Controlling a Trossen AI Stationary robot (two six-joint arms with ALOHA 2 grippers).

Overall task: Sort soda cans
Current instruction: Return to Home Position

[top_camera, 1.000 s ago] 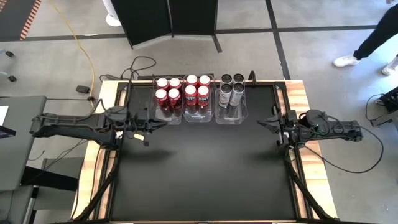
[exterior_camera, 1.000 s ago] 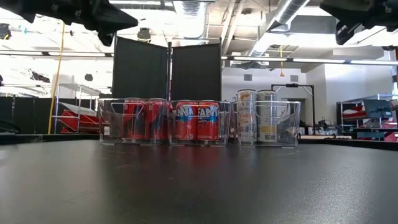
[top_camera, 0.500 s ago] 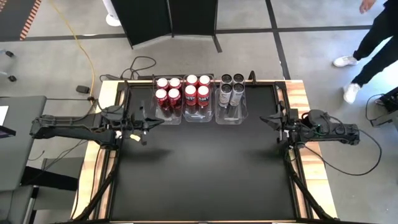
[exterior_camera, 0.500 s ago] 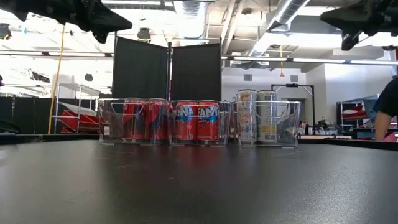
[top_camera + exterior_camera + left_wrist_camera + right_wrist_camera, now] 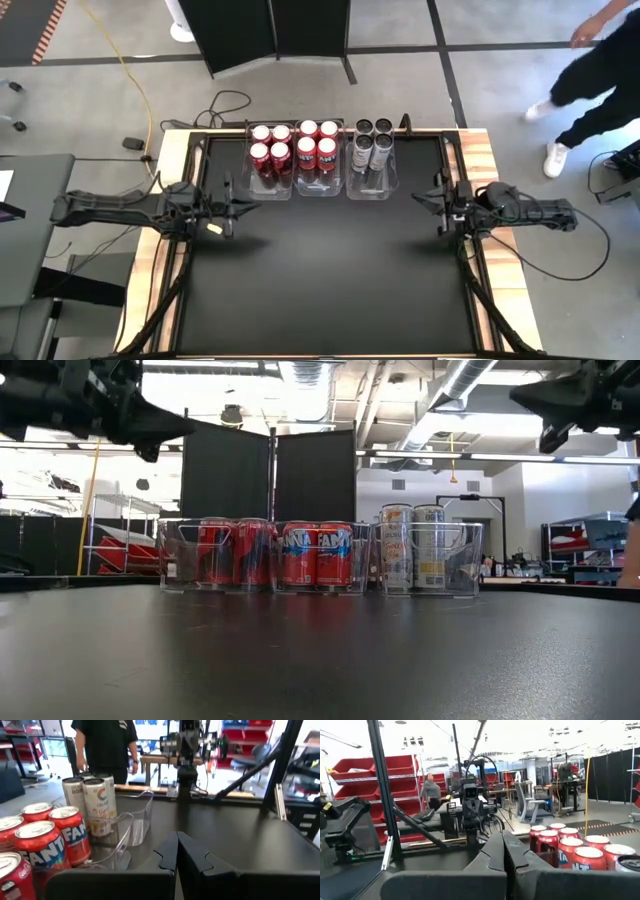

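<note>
I am viewing three clear bins standing in a row at the far edge of the surface (image 5: 320,280). The left bin (image 5: 270,189) and middle bin (image 5: 318,189) are each holding four red soda cans (image 5: 260,152). The right bin (image 5: 369,190) is holding four grey soda cans (image 5: 382,126). The left pincer (image 5: 177,840) is hovering at the left edge, fingers pressed together and gripping nothing. The right pincer (image 5: 502,839) is hovering at the right edge, likewise. The surface between them is lying open.

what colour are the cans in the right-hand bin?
The cans are silver-white with orange print and dark tops; the left wrist view shows them best.
</note>
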